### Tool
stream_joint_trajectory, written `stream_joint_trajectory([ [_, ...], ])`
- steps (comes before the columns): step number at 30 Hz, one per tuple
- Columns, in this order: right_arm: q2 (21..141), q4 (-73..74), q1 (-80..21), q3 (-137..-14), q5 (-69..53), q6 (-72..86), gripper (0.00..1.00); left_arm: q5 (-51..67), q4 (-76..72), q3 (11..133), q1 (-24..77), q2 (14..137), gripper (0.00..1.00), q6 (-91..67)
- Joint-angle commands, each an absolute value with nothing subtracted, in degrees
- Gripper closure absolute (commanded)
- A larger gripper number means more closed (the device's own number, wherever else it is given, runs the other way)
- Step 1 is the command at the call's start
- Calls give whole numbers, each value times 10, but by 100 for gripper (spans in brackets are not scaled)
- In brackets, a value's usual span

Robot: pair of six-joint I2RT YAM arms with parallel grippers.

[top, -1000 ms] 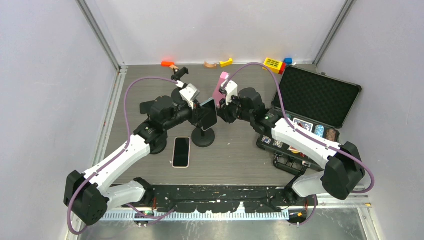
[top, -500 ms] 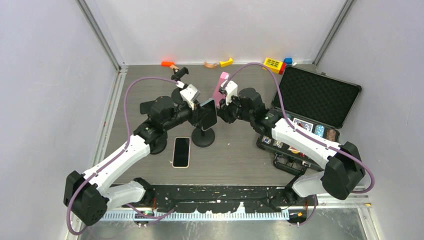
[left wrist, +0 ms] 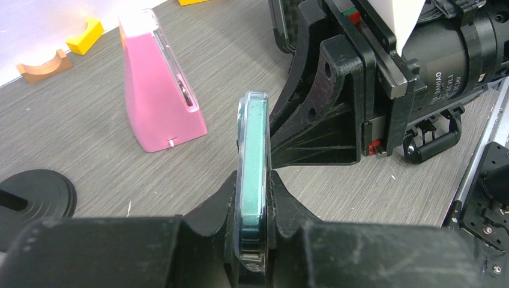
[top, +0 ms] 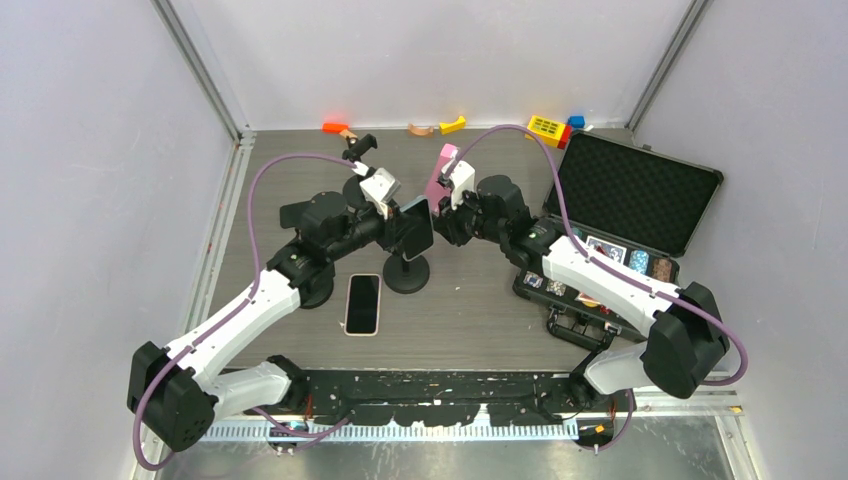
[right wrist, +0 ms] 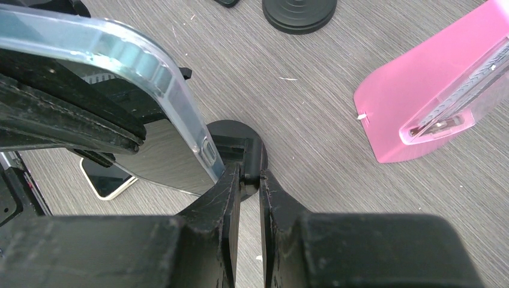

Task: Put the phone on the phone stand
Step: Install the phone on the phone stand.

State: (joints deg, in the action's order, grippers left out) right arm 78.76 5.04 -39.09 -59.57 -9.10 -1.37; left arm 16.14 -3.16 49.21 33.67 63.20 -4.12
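A teal phone [left wrist: 252, 150] in a clear case stands on edge between the fingers of my left gripper [left wrist: 252, 180], which is shut on it. From above, the phone [top: 418, 228] hangs just over the black phone stand, whose round base [top: 406, 275] sits on the table. My left gripper [top: 403, 228] holds the phone from the left. My right gripper [top: 446, 228] comes in from the right and is shut on a black upper part of the phone stand [right wrist: 252, 159]. In the right wrist view the phone's clear case [right wrist: 120, 54] sits close above my right gripper [right wrist: 249, 174].
A second phone [top: 363, 303] lies flat on the table near the stand. A pink object with a narrow clear slot is behind it. An open black case [top: 630, 195] stands at the right. Another black stand [top: 358, 150] and coloured blocks [top: 548, 128] are at the back.
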Motion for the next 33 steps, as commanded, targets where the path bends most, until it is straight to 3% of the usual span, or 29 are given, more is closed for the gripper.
stream_joint_trajectory([
  [1, 772, 103, -315, -600, 68, -37, 100, -88, 189, 467, 286, 633, 100, 76],
  [33, 751, 112, -304, -585, 69, -39, 100, -182, 263, 513, 286, 662, 100, 67],
])
